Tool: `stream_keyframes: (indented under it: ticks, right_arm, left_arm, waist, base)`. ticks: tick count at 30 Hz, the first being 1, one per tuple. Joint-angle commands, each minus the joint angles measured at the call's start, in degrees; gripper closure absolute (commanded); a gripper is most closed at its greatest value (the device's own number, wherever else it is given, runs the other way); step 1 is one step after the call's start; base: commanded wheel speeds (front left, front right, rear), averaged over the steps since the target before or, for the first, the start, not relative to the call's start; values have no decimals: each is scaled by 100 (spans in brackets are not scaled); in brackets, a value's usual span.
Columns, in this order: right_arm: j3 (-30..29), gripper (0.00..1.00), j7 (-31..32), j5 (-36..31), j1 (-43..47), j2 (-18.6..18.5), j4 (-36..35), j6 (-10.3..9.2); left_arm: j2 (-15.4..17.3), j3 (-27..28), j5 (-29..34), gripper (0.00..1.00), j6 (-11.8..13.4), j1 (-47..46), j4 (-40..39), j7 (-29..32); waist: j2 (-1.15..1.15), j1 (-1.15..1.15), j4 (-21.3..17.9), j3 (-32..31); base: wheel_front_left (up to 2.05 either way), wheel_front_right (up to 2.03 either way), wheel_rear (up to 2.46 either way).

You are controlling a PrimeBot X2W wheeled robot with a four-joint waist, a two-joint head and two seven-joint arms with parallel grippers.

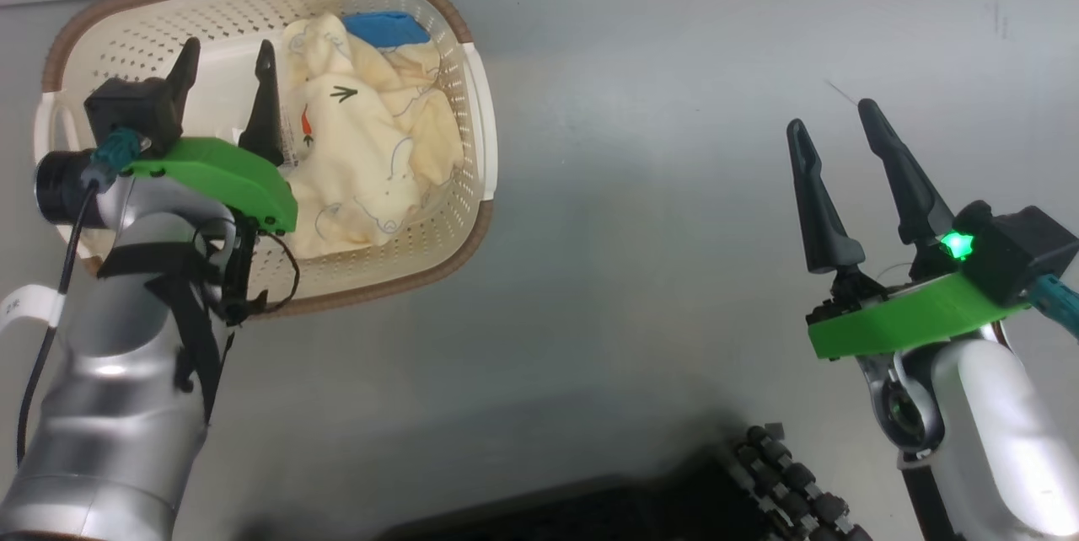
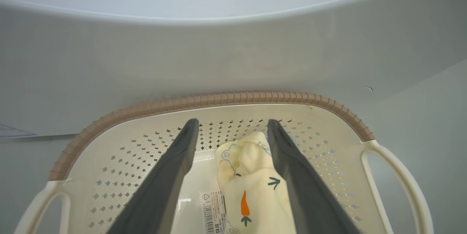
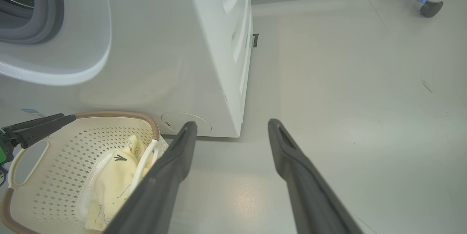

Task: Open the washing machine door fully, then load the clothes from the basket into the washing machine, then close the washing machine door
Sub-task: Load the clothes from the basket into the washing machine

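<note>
The cream basket [image 1: 472, 187] with a brown rim stands on the floor against the white washing machine [image 3: 164, 44]. Cream-yellow clothes [image 1: 371, 145] with small drawings fill its right half, and a blue piece [image 1: 388, 27] lies at the far end. My left gripper [image 1: 226, 69] hangs open over the basket's left half, beside the clothes. In the left wrist view its fingers [image 2: 175, 168] straddle the edge of the clothes [image 2: 251, 175] above the basket [image 2: 219, 99]. My right gripper [image 1: 833, 118] is open and empty over bare floor, far right. The drum opening with its grey gasket [image 3: 47, 11] is exposed. The washing machine door is out of view.
Grey floor [image 1: 657, 229] spreads between the basket and my right arm. A dark segmented part of my base [image 1: 792, 482] sits at the bottom. A cart wheel [image 3: 430, 6] stands far off beyond the machine's corner. A label sticker [image 2: 211, 208] shows on the basket floor.
</note>
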Motion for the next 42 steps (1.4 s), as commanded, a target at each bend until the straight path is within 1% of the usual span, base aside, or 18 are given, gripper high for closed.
stream_keyframes:
  ticks: [1, 9, 20, 30, 34, 42]
  right_arm:
    - [113, 0, -55, -12, 52, 15, -174, -2]
    - [144, 0, -55, 2, -60, 46, -156, -2]
    - [227, 0, -55, 23, -159, 92, -125, -2]
    - [283, 0, -55, 57, -218, 124, -30, -2]
    - [284, 0, -55, 65, -239, 133, -14, -2]
    - [376, 0, -55, 80, -289, 146, -73, -2]
  left_arm:
    - [143, 66, 52, 0, -14, -80, 53, -70]
    - [-7, -125, 24, 0, -107, -463, 807, -5]
    - [-219, -461, -179, 0, -189, -884, 1658, 334]
    - [-363, -899, -501, 0, -194, -1018, 1863, 673]
    - [-340, -1054, -566, 0, -195, -1064, 1945, 765]
    - [-258, -1098, -693, 0, -195, -1234, 2214, 991]
  waist:
    - [0, -1, -29, 136]
    - [0, -1, -49, 411]
    - [0, -1, -104, 626]
    - [0, -1, -121, 712]
    - [0, -1, -125, 723]
    - [0, -1, -239, 890]
  base:
    - [0, 0, 0]
    - [0, 0, 0]
    - [0, 0, 0]
    - [0, 0, 0]
    - [0, 0, 0]
    - [0, 0, 0]
